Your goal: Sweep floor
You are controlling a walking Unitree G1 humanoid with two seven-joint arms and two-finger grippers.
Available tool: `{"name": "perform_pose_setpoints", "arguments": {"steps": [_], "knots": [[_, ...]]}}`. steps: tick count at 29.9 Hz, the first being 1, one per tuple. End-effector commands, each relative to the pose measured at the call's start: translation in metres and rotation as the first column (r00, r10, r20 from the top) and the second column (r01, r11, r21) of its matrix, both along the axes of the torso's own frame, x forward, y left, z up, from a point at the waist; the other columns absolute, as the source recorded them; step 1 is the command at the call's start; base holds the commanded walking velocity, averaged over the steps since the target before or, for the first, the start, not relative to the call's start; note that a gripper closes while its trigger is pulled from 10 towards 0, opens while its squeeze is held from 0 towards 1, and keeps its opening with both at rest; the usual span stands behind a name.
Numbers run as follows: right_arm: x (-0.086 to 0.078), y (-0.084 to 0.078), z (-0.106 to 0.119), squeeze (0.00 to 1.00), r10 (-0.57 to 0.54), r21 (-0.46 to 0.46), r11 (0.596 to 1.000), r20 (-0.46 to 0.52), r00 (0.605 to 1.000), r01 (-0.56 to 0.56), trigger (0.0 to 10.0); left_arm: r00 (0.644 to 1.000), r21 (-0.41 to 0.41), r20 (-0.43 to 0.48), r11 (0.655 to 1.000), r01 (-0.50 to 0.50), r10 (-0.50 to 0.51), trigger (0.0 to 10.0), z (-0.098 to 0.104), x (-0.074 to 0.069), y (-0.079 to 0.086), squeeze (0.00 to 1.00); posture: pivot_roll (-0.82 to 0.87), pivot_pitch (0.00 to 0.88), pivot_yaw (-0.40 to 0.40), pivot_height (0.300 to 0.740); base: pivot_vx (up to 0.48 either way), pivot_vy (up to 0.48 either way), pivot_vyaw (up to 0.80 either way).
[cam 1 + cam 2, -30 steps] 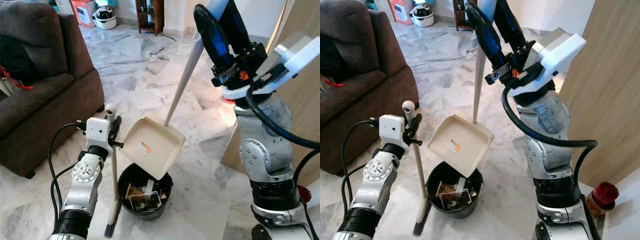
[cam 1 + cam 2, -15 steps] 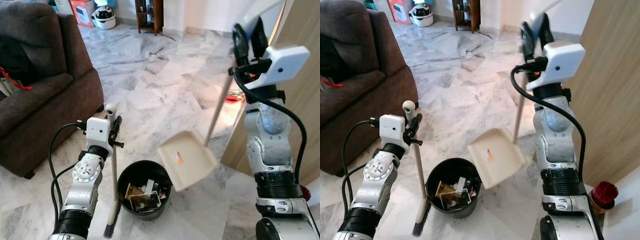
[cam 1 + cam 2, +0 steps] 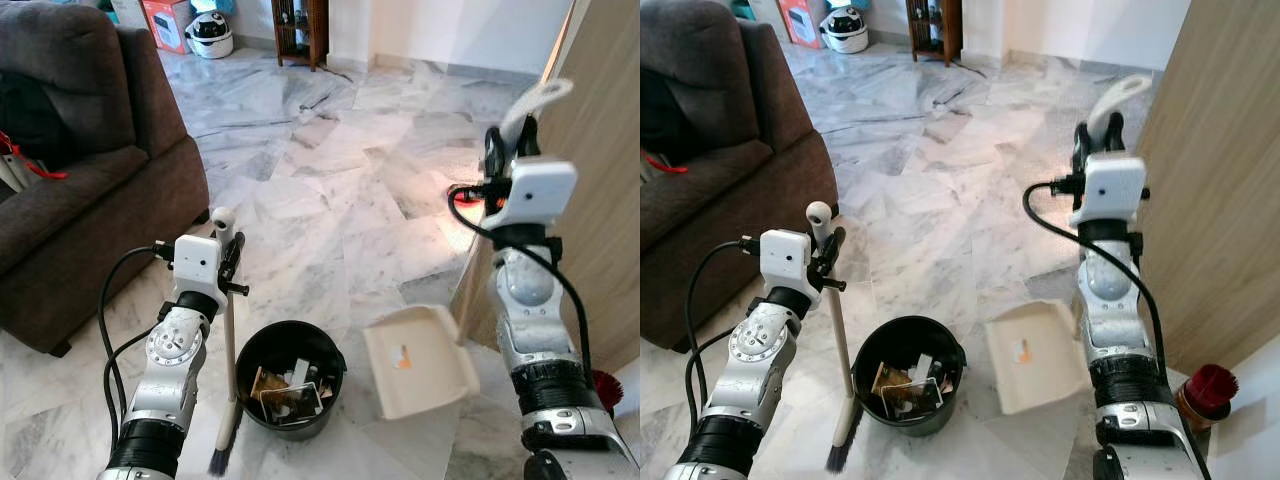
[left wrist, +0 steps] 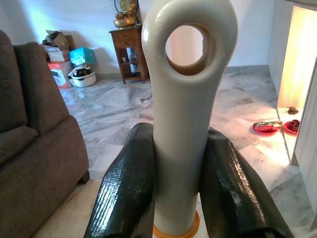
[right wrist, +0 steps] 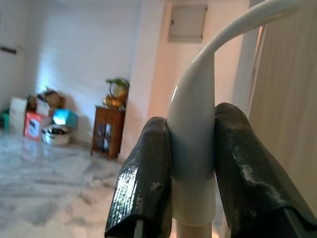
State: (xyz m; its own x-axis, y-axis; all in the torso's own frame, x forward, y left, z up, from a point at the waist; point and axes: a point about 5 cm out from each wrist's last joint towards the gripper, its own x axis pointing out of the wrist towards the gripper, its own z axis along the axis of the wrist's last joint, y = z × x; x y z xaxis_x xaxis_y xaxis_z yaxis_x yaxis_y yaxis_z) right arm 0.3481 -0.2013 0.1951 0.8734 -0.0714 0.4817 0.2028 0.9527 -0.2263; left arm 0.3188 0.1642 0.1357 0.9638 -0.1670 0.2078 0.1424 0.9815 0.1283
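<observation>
My left gripper is shut on the cream broom handle, just below its looped top. The broom stands upright, with its dark bristles on the floor left of the black bin. The bin holds several bits of rubbish. My right gripper is shut on the long curved handle of the cream dustpan. The pan sits low at the floor, right of the bin, with its open mouth towards the bin. It looks empty apart from an orange sticker.
A dark brown sofa fills the left side. A wooden panel rises close on my right, with a red-lidded jar at its foot and red dishes on the floor beyond. Boxes and a small wooden stand are at the far wall.
My right arm has swung the dustpan from tipped over the bin down and to the right, to floor level beside it. The left arm and broom have stayed still.
</observation>
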Motion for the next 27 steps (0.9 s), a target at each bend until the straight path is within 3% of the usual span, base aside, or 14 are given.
{"name": "perform_pose_setpoints", "arguments": {"steps": [1,23,24,27], "knots": [[-0.001,0.002,0.005,0.00,0.010,-0.009,1.000,0.045,0.999,-0.010,10.0,0.999,-0.015,0.044,1.000,0.008,-0.008,10.0,0.009,0.000,-0.002,0.00,0.09,0.051,0.059,0.740,0.000,0.000,0.00],[0.003,0.002,0.002,0.00,-0.001,-0.021,1.000,0.073,0.997,0.003,10.0,0.999,-0.015,0.044,1.000,0.008,-0.008,10.0,0.009,0.000,-0.002,0.00,0.09,0.051,0.059,0.740,0.000,0.000,0.00],[0.002,0.001,-0.003,0.00,-0.007,-0.013,1.000,0.055,0.998,0.008,10.0,0.999,-0.015,0.043,1.000,0.008,-0.008,10.0,0.008,-0.001,-0.002,0.00,0.09,0.051,0.058,0.740,0.000,0.000,0.00],[-0.012,-0.013,-0.079,0.00,0.019,0.210,0.977,-0.236,0.971,0.031,10.0,1.000,0.002,-0.016,1.000,0.001,-0.001,10.0,-0.010,-0.012,0.006,0.00,0.08,0.034,0.060,0.740,0.000,0.000,0.00]]}}
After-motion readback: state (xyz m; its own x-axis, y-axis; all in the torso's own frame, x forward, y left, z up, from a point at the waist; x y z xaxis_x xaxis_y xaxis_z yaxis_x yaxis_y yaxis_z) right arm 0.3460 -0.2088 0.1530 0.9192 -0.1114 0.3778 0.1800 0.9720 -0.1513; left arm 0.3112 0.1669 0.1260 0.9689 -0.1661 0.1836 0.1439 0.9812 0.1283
